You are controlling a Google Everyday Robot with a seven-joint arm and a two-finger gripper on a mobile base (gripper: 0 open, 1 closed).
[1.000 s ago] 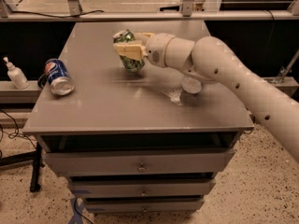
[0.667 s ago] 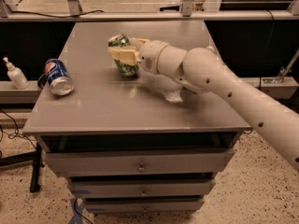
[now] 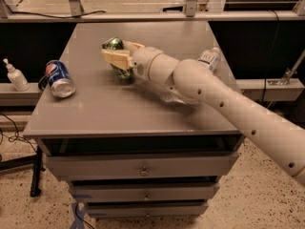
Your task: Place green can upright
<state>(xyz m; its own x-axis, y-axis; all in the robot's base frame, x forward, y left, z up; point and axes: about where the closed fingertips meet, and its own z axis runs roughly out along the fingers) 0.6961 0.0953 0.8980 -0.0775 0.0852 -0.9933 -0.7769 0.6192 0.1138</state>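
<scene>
We're in the set-down step. The tool [image 3: 116, 52] is clamped around the light green mottled aluminium drink can [image 3: 114, 44], left of centre on the grey counter [image 3: 95, 113] and well apart from the blue Pepsi can [image 3: 60, 78] lying on its side near the left edge. The green can leans, top tipped left, and we can't tell if its base touches the counter. Next, in our judgement: level the wrist until it stands on 1 flat end, then release without nudging it.

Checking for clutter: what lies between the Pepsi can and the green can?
Only bare tabletop, as the camera view shows. The hand grips the green can mid-table.
</scene>
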